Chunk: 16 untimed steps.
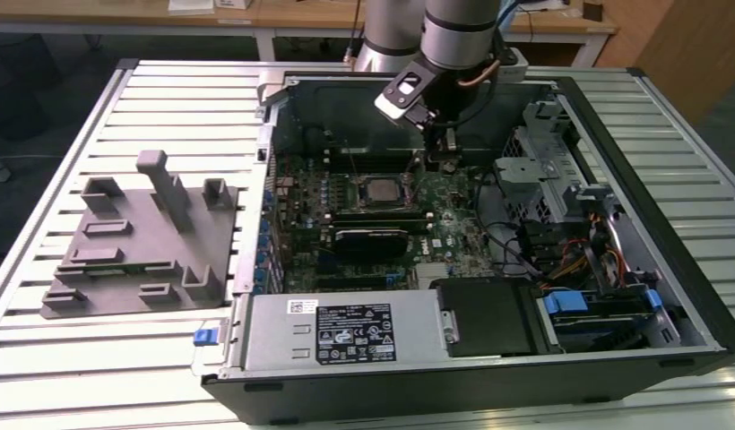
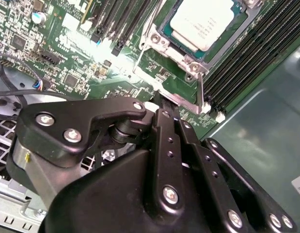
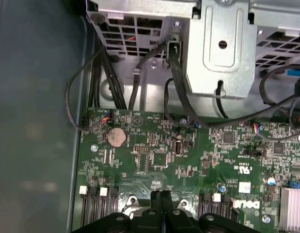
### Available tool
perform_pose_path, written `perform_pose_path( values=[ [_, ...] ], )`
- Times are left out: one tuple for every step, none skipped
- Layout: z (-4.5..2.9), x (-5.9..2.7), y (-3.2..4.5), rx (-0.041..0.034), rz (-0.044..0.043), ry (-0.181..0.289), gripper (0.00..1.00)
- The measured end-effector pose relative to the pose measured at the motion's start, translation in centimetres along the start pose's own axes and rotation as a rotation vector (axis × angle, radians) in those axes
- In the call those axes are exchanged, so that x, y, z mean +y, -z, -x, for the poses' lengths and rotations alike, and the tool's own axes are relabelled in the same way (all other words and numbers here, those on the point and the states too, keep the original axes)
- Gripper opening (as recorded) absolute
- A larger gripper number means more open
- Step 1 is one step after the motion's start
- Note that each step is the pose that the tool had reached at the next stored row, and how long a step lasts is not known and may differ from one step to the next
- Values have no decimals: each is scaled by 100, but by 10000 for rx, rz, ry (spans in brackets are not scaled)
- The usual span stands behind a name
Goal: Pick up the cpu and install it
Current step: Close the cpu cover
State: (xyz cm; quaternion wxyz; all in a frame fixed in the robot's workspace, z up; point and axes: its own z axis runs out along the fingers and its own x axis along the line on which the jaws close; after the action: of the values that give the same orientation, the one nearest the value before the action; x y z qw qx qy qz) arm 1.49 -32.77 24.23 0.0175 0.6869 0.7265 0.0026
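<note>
First wrist view shows the black two-finger gripper (image 3: 162,196) with its fingertips pressed together and nothing between them, low over the green printed motherboard (image 3: 154,160). In the second wrist view its tip sits just beside a thin upright metal rod (image 2: 200,94) at the corner of the silver metal socket frame (image 2: 157,41). Whether it touches the rod I cannot tell. Inside that frame lies the cpu (image 2: 200,24), a small flat square chip with a pale silver top, level and apart from the gripper. Long black memory slots (image 2: 246,58) run alongside the frame.

Seen from the exterior view, the cpu lies at about eight o'clock from the gripper, near the middle of the board inside the open black computer case (image 1: 463,390). A grey plastic fixture block (image 1: 128,260) rests on the slatted metal worktop (image 1: 45,179) at nine o'clock from the case.

As I judge it, the pick-up and placing are done, and the work in hand is at the socket's latch, securing the chip. Whether the frame is locked down cannot be read. Any further move calls for small, slow travel, since the rod, the slots and the seated chip all lie close around the tip.
</note>
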Motion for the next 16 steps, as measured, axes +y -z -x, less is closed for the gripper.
perform_pose_path(
  values=[
    [0, -8, 0, 0, 0, -1, 11],
    [-1, -14, -1, 0, 0, -1, 11],
    [-1, -20, -1, -1, -1, 0, 11],
    [-2, -27, -2, -1, -1, -1, 11],
    [-2, -33, -2, -1, -1, -1, 11],
    [-2, -37, -3, 0, 0, -1, 11],
    [-3, -43, -4, 0, 0, -1, 11],
    [-3, -48, -5, 0, 0, 0, 11],
    [-3, -54, -6, 0, 0, 0, 11],
    [-3, -59, -7, 0, 0, 0, 11],
    [-4, -63, -8, 1, 0, 0, 11],
    [-4, -68, -9, 0, 0, -1, 11],
    [-4, -73, -9, 1, 0, 0, 11],
    [-4, -77, -10, 0, 0, 0, 11],
    [-5, -82, -10, 0, 0, 0, 11],
    [-5, -87, -11, 0, 0, 0, 11]
  ],
)
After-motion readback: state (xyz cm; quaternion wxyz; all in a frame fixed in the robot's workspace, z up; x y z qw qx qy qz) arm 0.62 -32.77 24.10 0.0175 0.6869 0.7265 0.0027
